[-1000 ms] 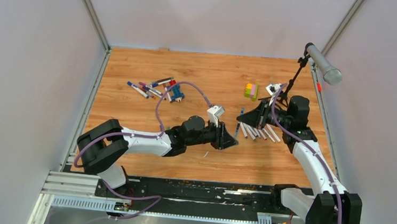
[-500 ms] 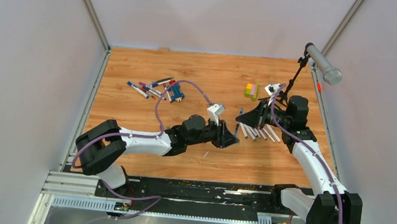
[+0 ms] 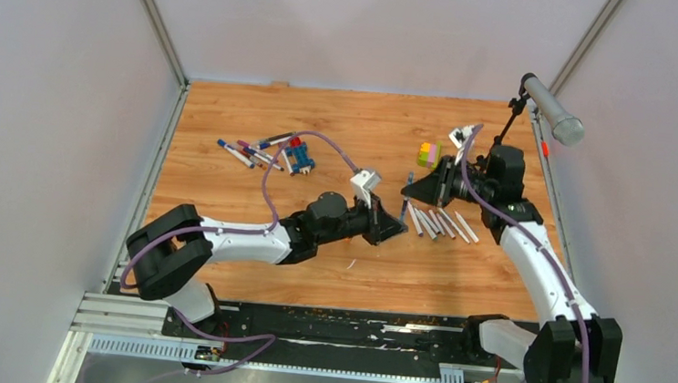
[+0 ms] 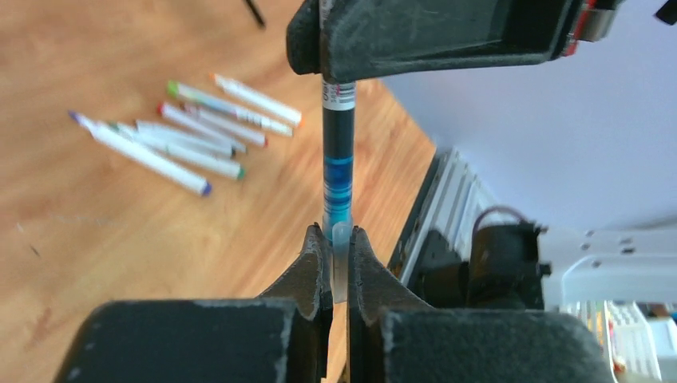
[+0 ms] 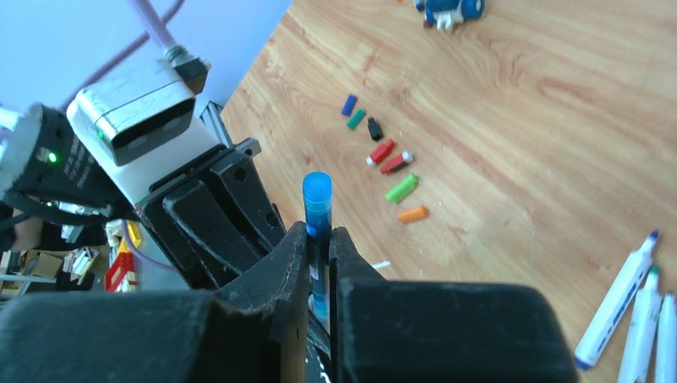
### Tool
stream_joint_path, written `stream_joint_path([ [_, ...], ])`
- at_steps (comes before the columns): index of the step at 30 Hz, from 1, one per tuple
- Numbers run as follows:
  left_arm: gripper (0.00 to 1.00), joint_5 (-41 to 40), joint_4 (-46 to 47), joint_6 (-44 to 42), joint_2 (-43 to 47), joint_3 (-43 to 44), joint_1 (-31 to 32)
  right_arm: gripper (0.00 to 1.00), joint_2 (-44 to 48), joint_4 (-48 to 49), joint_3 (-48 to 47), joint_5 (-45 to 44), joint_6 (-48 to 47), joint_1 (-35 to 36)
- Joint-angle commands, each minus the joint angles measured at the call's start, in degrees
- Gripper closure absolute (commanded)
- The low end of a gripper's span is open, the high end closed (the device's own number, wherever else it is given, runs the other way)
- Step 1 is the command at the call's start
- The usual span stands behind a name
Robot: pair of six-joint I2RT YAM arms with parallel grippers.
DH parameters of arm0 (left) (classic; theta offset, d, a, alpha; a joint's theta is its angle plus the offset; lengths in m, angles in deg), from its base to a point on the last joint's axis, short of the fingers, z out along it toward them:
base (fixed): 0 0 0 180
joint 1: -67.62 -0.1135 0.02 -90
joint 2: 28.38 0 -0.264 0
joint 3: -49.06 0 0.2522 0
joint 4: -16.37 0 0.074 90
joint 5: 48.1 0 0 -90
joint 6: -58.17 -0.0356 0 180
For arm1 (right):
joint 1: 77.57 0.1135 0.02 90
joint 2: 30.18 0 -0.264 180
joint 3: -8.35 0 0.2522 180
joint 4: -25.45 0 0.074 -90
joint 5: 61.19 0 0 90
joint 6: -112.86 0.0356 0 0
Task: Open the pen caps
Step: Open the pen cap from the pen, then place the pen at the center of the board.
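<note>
Left hand [image 4: 339,239] is pressed together, pinching the pale cap [image 4: 340,254] on one end of a slim pen [image 4: 338,152], while the right hand [image 5: 319,235] is likewise clamped shut around the same pen's barrel farther along. The pen hangs in the air between the two hands, above the middle right of the wooden table [image 3: 341,118], and a blue cap [image 5: 317,191] sticks out past the right fingers at its other end. On the table lie a row of uncapped pens [image 4: 142,153], a scatter of loose caps [image 5: 382,152] in mixed colours, and, well apart to the left, a small heap of capped pens [image 3: 251,154]. The pen looks light, stiff and smooth-sided, so it will probably slip if gripped loosely. Its cap seems held on only by friction. The likely best hold is squarely on the cap's sides, with the barrel gripped close by, and a straight pull along the pen's length.
</note>
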Motion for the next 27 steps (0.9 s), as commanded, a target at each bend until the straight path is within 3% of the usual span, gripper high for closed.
stream_joint_path([
  [1,1.0,3.04,-4.35,-2.77,2.96,-3.93,0.81,1.0,-4.71,0.47,-22.0,-9.05,-0.37,-0.31],
  [5,1.0,1.62,-5.34,-2.79,6.98,-8.48,1.16,1.0,-9.0,0.5,-33.72,-14.64,3.24,0.29],
  [10,1.0,0.77,-7.09,-1.81,9.7,-11.75,1.22,1.0,-10.7,1.58,-37.84,-20.45,3.32,3.32],
  [13,1.0,-1.22,-7.62,-1.91,11.87,-13.35,1.21,1.0,-10.54,0.91,-37.24,-19.26,0.77,4.17],
  [15,1.0,-3.66,-8.36,-2.63,14.26,-14.19,1.23,1.0,-9.08,-0.36,-34.8,-18.25,-4.67,4.14],
  [21,0.96,-13.59,-15.02,-5.78,22.71,-16.07,1.15,1.0,-2.09,-10.61,-22.77,-18.85,-34.58,4.05],
  [27,0.98,-21.15,-17.97,-7.77,31.22,-19.22,1.03,1.0,3.11,-19.25,-12.69,-31.07,-52.53,3.62],
])
